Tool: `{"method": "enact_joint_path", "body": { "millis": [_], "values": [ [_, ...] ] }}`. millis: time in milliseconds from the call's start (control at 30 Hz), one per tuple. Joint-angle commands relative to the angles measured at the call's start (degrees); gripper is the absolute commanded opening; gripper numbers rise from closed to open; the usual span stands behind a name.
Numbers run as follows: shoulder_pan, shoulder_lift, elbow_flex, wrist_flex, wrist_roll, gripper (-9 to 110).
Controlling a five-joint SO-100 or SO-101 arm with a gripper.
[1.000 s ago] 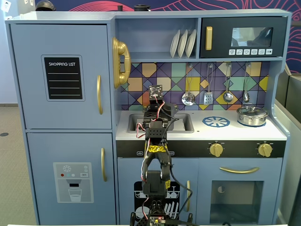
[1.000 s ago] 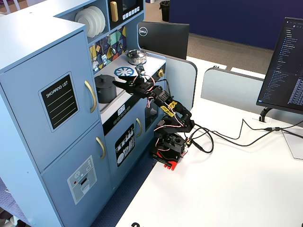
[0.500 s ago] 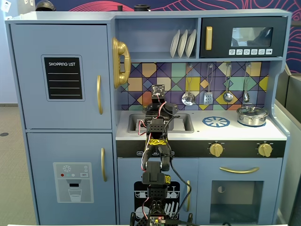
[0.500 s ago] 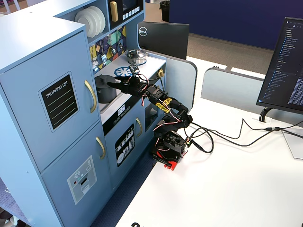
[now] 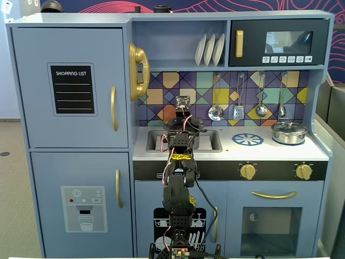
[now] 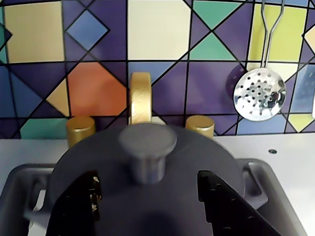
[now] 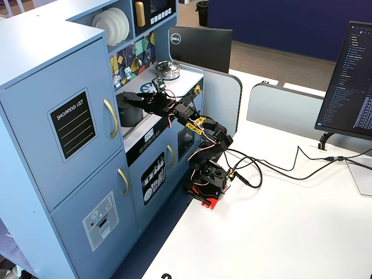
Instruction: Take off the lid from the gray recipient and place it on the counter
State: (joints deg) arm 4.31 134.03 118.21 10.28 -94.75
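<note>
The dark gray lid (image 6: 147,196) with its round knob (image 6: 147,147) sits on the gray recipient (image 7: 128,113), whose side handles (image 6: 256,172) stick out at both sides in the wrist view. The pot stands in the sink recess of the pale counter (image 5: 269,152). My gripper (image 6: 147,179) is open just above the lid. One black finger (image 6: 78,201) is left of the knob and the other right of it, and neither touches it. In a fixed view my gripper (image 7: 136,100) reaches over the pot's top. From the front, my arm (image 5: 178,178) hides the pot.
A gold faucet (image 6: 140,96) with two gold taps stands right behind the pot. A slotted spoon (image 6: 260,93) and other utensils hang on the tiled wall. A shiny silver pot (image 5: 289,132) sits at the counter's right end, beside a printed blue burner (image 5: 248,140).
My arm has stretched forward and lowered. The gripper has moved from in front of the counter edge to over the gray pot's lid, still open.
</note>
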Motion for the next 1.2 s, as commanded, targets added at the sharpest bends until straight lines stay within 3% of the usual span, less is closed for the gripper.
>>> {"method": "enact_joint_path", "body": {
  "millis": [0,900,1000,1067,1167],
  "values": [
    [-0.3,-2.0,-4.5,-3.2,-0.7,16],
    [-1.9,-12.9,-9.1,-8.6,-1.3,11],
    [-2.5,-13.2,-9.1,-9.3,-1.5,8],
    [-2.7,-13.3,-9.0,-9.4,-2.8,0],
    [-2.8,-13.3,-8.9,-9.7,-1.9,0]
  ]
}}
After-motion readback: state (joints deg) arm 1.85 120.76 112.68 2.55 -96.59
